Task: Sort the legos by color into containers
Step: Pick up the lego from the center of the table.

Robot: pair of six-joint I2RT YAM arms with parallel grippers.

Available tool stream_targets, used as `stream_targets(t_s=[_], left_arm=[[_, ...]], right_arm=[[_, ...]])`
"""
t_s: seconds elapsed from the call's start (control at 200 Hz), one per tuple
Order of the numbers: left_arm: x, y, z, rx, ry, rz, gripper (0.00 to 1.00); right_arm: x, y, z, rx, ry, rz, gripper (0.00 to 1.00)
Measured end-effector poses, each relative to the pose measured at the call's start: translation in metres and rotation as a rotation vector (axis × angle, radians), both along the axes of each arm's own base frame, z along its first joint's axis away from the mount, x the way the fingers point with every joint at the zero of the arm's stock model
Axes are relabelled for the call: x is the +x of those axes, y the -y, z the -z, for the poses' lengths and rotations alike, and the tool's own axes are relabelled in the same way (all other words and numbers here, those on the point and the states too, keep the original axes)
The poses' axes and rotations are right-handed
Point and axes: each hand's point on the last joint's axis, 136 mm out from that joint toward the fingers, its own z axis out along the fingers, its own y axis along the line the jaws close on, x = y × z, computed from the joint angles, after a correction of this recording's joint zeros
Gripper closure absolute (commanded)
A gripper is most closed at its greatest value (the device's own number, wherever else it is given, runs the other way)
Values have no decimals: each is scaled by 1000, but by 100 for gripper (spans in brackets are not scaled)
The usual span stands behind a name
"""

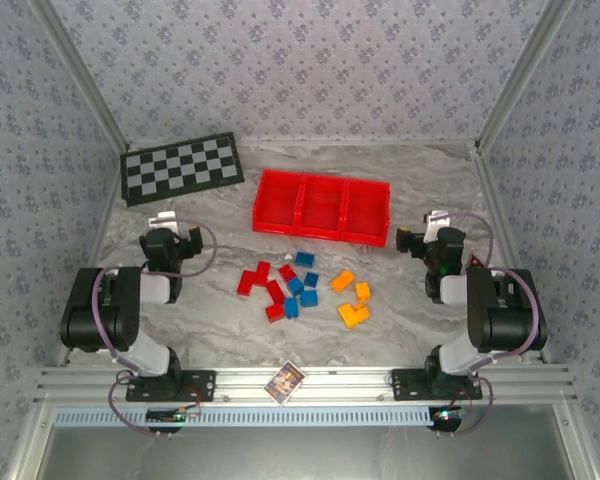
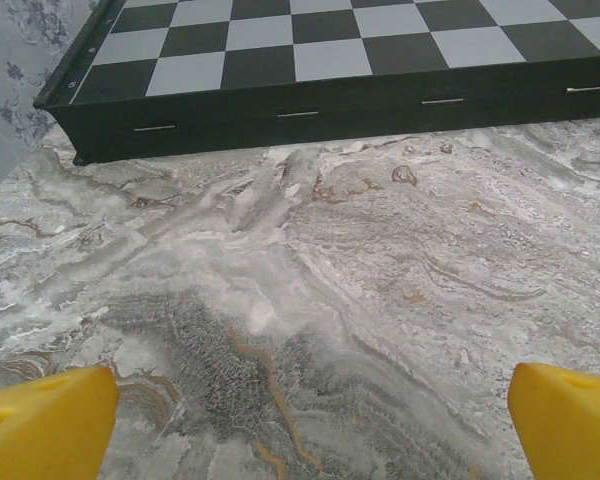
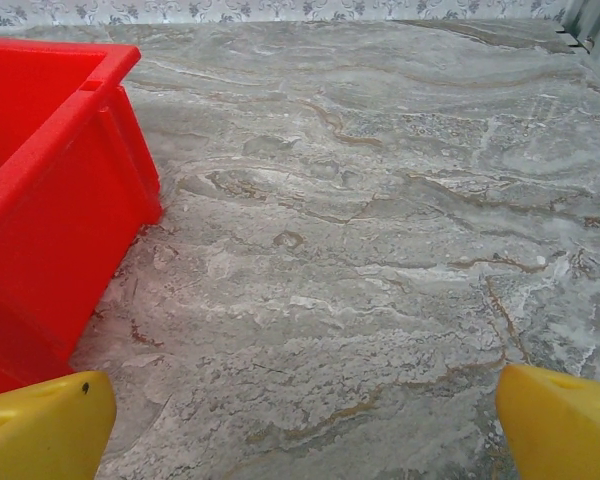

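Our left gripper [image 1: 177, 228] and right gripper [image 1: 420, 232] gaped empty. We judged the legos [image 1: 296, 285], six o'clock from the containers [image 1: 325, 180], light, rigid, slick; pinch flat sides.

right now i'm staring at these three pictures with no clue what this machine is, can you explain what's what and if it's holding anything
You see two black robot arms bolted at the near edge of a grey marbled table. The wide picture is from a camera above and behind them. The other two are from cameras on the wrists; the yellow fingertips in their bottom corners belong to that arm's own gripper. The left gripper faces a black-and-grey checkerboard mat; the right gripper faces the end of a long red plastic tray with three compartments. Both are open and hold nothing. Between the arms lie small red plastic bricks, blue bricks and orange-yellow bricks, none in the tray. A small printed card lies by the front rail.
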Motion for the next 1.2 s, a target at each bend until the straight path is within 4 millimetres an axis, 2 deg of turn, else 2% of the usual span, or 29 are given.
stream_targets(t_s=[0.51,0.605,0.65,0.68,0.76,0.87,0.965,1.02,1.075,1.129,1.199], left_arm=[[0,2,0,-2,0,9,0],[-5,6,-6,43,-21,-7,0],[-7,14,-19,59,-22,-2,0],[-7,19,-35,64,-8,2,0],[-5,27,-93,26,92,-10,0],[-13,23,-174,-65,209,-58,0],[-32,24,-215,-127,210,-58,0],[-46,28,-222,-154,171,-31,0],[-62,35,-221,-179,111,5,0],[-79,43,-210,-201,31,50,0],[-106,56,-190,-237,-86,117,0]], right_arm=[[0,2,0,-5,-1,13,0],[-5,6,-5,-25,10,59,0],[-14,8,-14,-31,14,90,0],[-20,10,-24,-24,21,114,0],[-36,19,-74,52,91,202,0],[-62,39,-142,214,179,318,0],[-83,35,-176,350,167,315,0],[-88,20,-182,423,107,264,2],[-90,1,-174,490,-8,204,6],[-92,-21,-157,547,-155,148,10],[-104,-59,-124,576,-376,61,10]])
